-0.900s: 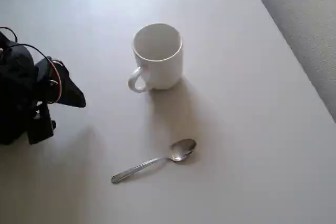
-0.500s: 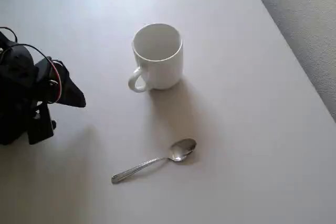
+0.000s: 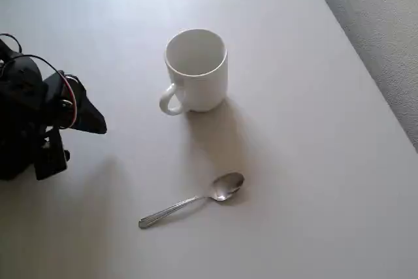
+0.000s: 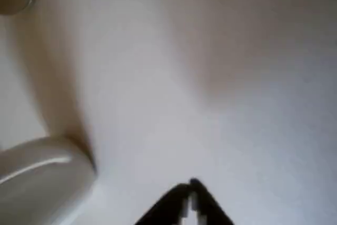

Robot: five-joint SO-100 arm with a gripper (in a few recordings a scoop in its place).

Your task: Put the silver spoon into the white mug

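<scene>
silver spoon point(image 3: 191, 200) flat on your bench point(image 3: 307, 161), below white mug point(image 3: 196, 70), apart | mug upright, handle lower-left | your gripper point(image 4: 190, 193) at overhead left edge, empty | wrist view: jaws pressed together, mug blurred at left

One white mug point(image 3: 196, 70) stands on the tabletop point(image 3: 313, 161). One silver spoon point(image 3: 191, 200) lies there too. That makes two things, one of each kind.

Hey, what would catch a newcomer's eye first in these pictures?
The white mug stands upright and empty near the middle of the pale table in the overhead view. The silver spoon lies flat below it, apart from it. The black end effector sits at the left edge, touching neither.
</scene>
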